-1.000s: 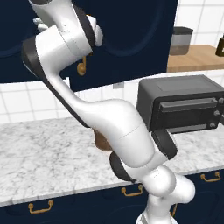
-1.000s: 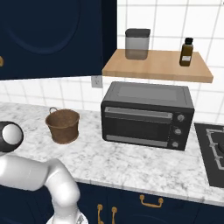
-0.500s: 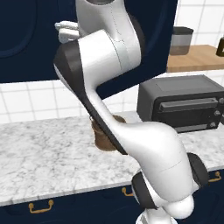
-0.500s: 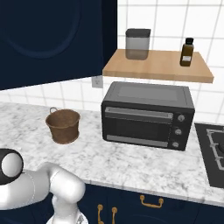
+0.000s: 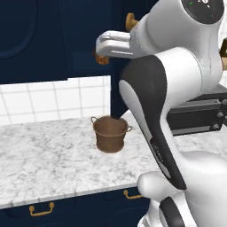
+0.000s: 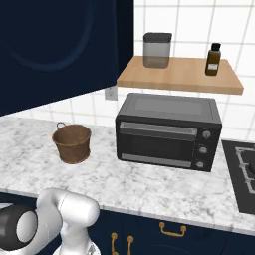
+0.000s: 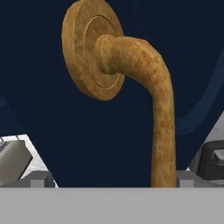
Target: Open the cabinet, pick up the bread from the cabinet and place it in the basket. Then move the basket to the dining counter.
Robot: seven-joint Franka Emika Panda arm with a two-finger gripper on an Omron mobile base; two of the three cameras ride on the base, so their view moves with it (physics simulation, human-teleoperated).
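The cabinet (image 6: 60,45) is dark navy, and its arched door leans out over the worktop in the right base view. Its brass handle (image 7: 159,113) fills the hand view, with the round mount at the top and the bar running down. My gripper (image 7: 113,180) is open, and the bar stands between the fingertips, close to the right one. In the left base view the gripper (image 5: 99,45) points left at the door, with brass ends of the handle (image 5: 102,58) showing above and below it. The brown basket (image 5: 111,133) (image 6: 72,143) stands upright on the marble worktop. The bread is hidden. The dining counter is out of view.
A black toaster oven (image 6: 167,132) (image 5: 199,116) sits right of the basket. Above it a wooden shelf (image 6: 179,75) carries a jar and a bottle. A stove (image 6: 241,167) lies at the far right. Navy drawers with brass pulls (image 5: 41,209) run under the worktop edge.
My arm has swung to the right across the left base view, uncovering the basket. In the right base view the cabinet door's lower edge has come down and outward. The jaws have stayed wide.
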